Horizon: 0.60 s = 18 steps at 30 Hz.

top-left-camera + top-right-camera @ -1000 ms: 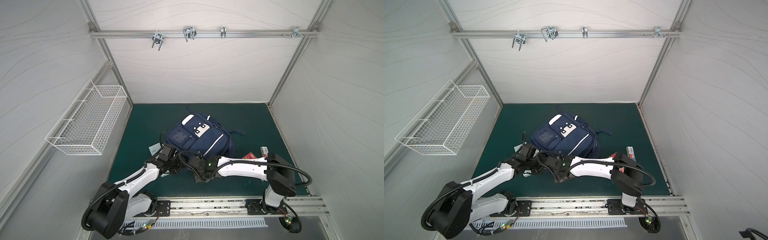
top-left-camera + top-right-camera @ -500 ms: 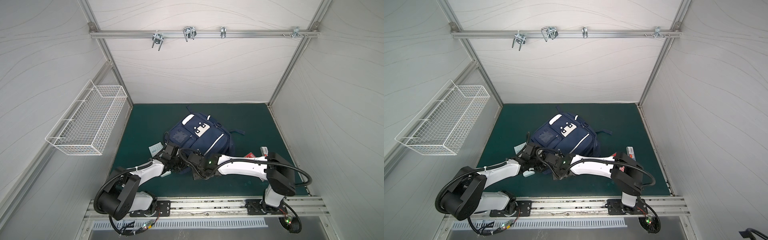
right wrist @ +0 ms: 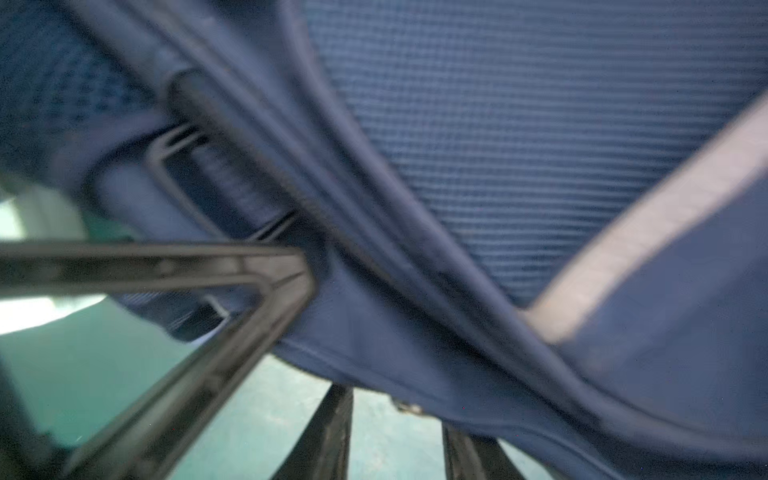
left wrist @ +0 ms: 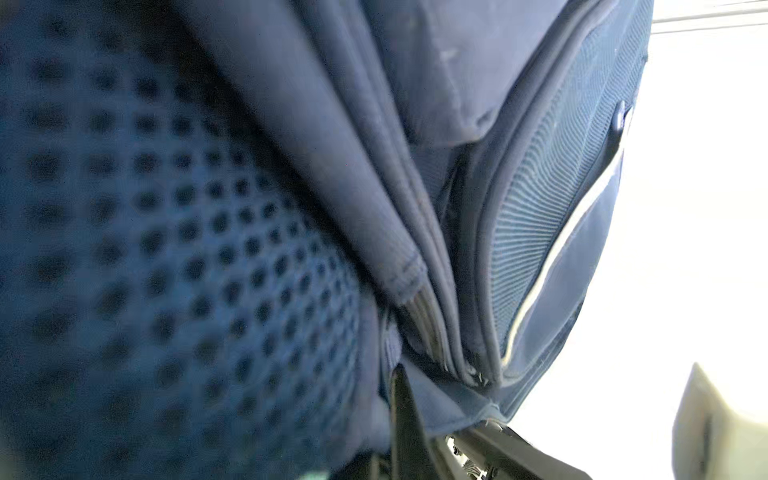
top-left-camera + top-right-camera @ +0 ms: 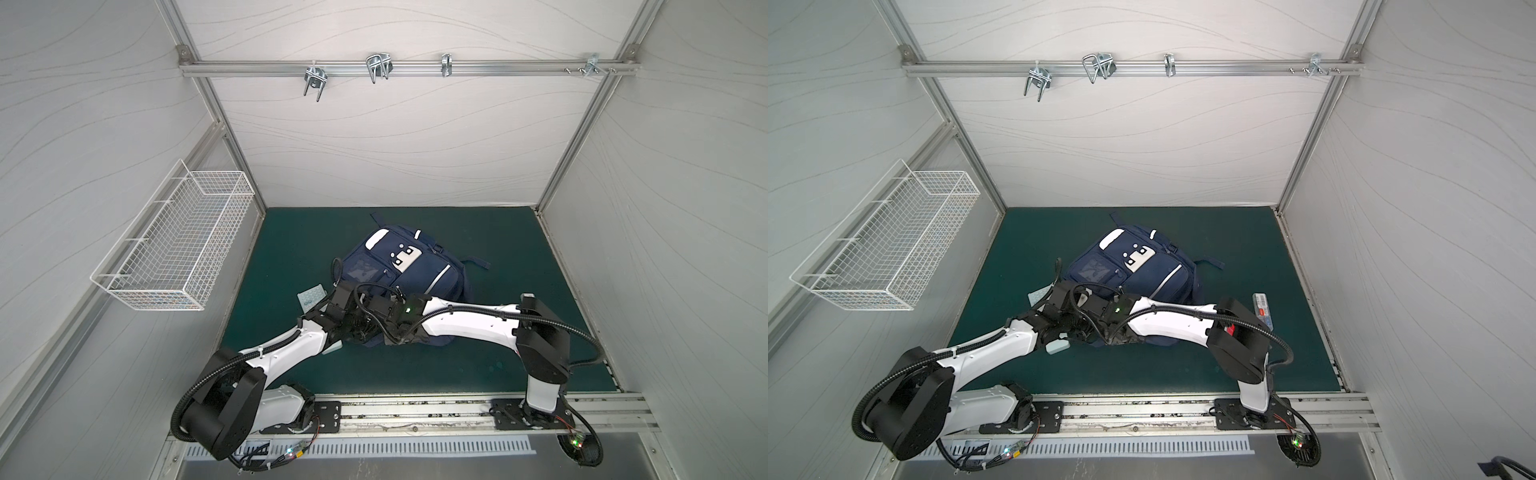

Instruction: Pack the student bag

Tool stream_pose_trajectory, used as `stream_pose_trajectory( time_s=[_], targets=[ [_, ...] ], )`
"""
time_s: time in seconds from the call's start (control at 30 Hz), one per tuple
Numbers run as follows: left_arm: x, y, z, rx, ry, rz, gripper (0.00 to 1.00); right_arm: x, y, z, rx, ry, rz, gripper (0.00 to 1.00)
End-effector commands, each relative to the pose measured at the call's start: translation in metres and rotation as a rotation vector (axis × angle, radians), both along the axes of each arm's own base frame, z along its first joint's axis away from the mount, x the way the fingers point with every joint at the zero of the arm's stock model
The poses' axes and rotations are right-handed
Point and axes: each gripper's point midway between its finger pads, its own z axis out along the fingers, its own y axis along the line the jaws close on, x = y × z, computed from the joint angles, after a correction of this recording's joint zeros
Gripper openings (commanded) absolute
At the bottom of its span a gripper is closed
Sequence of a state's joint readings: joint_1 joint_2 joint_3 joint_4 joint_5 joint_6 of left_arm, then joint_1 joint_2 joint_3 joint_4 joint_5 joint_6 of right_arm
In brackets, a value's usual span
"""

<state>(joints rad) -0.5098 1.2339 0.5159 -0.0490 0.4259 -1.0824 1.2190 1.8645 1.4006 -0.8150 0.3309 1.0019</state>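
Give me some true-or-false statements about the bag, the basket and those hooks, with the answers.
1. The student bag lies on the green mat. True.
2. The wire basket stands on the mat. False: it hangs on the side wall, above the mat.
3. A small pack with a red label lies on the mat, right of the bag. True.
4. The bag hangs from a hook overhead. False: the hooks hold nothing.

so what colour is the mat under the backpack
The mat is dark teal green, clearest in a top view.
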Motion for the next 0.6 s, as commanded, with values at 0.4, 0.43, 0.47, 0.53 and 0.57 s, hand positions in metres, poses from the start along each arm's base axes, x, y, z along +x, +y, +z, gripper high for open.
stream_pose_trajectory(
  time_s=[0.4, 0.43, 0.47, 0.53, 0.57],
  targets=[
    [0.021, -0.022, 0.056, -0.112, -0.150, -0.033, 0.00, 0.015, -0.036, -0.005, -0.110, -0.069, -0.060, 0.17],
    [0.021, -0.021, 0.056, -0.108, -0.150, -0.033, 0.00, 0.015, -0.037, -0.005, -0.118, -0.067, -0.059, 0.15],
    [0.021, -0.020, 0.055, -0.103, -0.151, -0.032, 0.00, 0.014, -0.038, -0.005, -0.122, -0.067, -0.057, 0.11],
    [0.021, -0.018, 0.053, -0.088, -0.149, -0.026, 0.00, 0.012, -0.039, -0.004, -0.125, -0.072, -0.051, 0.07],
    [0.021, -0.017, 0.051, -0.075, -0.146, -0.022, 0.00, 0.011, -0.040, -0.002, -0.123, -0.078, -0.045, 0.03]
  ],
)
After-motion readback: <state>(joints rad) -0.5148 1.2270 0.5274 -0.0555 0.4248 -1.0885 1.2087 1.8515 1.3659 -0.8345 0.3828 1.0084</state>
